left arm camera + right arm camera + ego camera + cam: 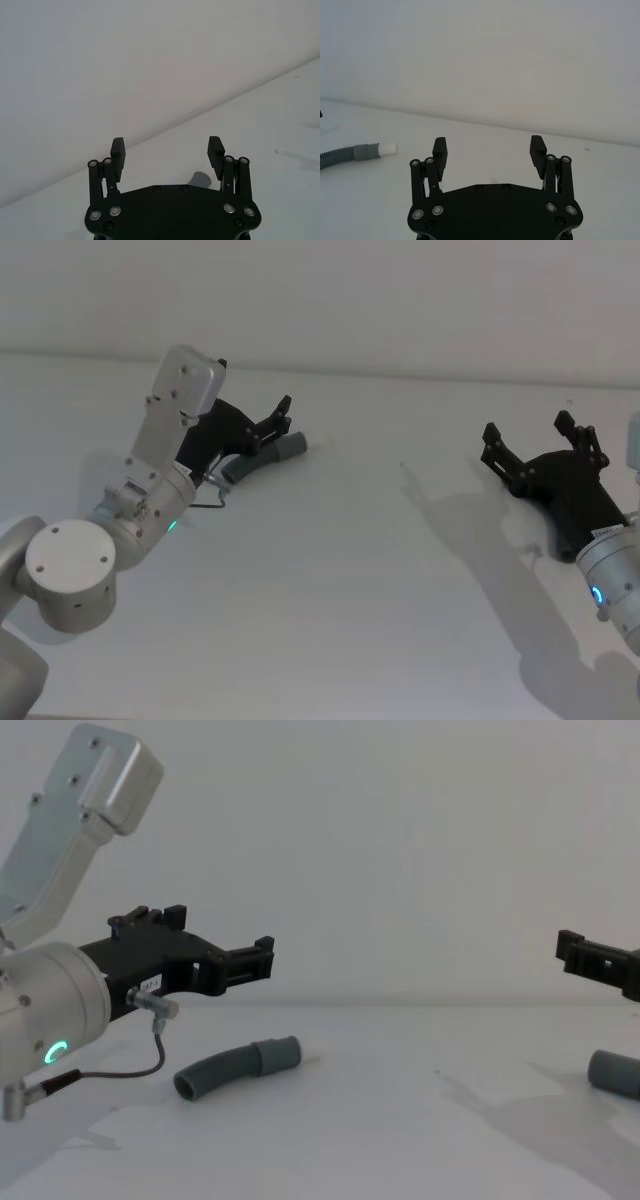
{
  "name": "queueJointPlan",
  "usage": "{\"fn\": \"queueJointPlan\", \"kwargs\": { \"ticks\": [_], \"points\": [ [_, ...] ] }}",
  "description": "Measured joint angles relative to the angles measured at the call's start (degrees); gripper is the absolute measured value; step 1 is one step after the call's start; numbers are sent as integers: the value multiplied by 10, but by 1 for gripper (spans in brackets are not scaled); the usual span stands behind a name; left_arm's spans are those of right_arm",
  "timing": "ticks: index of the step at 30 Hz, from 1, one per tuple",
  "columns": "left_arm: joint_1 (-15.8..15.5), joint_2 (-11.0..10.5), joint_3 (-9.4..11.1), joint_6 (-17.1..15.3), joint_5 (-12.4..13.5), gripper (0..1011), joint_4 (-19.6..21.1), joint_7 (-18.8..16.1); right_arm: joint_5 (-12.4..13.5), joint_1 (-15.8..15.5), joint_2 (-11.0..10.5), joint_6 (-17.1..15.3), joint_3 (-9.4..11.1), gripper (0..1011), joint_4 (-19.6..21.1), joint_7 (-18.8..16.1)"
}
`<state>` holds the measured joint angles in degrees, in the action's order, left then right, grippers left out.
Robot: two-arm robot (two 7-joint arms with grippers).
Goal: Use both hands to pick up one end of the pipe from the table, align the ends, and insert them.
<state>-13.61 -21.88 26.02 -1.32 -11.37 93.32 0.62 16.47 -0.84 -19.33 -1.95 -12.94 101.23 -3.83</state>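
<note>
The surface (330, 570) is flat, matte and white. Toward its far edge, on the left half, lies one short grey pipe piece (238, 1070). It is slightly bent, with a flexible body that ends in a smooth, wider collar (278, 1055) pointing toward the middle of the surface.

The left hand (262, 958) is black hard plastic with blocky, square-tipped fingers. It hangs in the air over this piece with its jaws spread apart, touching nothing. In the left wrist view the collar's round end shows below and between the parted fingers (118, 148). Behind the hand is a smooth silver cylindrical wrist (50, 1005) with a glowing green ring (55, 1052).

A second piece (613, 1072), smooth and grey where it shows, rests on the surface at the right edge. The right hand (532, 432), of the same black plastic, is held above it near the far right corner, jaws wide and empty.

In the right wrist view a ribbed grey hose (337, 157) lies on the surface well apart from that hand. It ends in a smooth grey sleeve and a narrower white tip (387, 148). I cannot tell which of the two pieces it is.
</note>
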Motion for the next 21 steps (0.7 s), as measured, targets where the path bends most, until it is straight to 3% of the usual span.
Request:
{"fn": "queueJointPlan", "kwargs": {
  "ticks": [10, 16, 21],
  "points": [
    [-7, -2, 5, -66, 2, 1001, 16, 5, 0, 0, 0, 0, 0, 1002, 0, 0],
    [-25, -12, 13, -130, 6, 1001, 24, 24, 0, 0, 0, 0, 0, 1002, 0, 0],
    [-40, -20, 15, -159, 6, 1001, 24, 42, 0, 0, 0, 0, 0, 1002, 0, 0]
  ]
}}
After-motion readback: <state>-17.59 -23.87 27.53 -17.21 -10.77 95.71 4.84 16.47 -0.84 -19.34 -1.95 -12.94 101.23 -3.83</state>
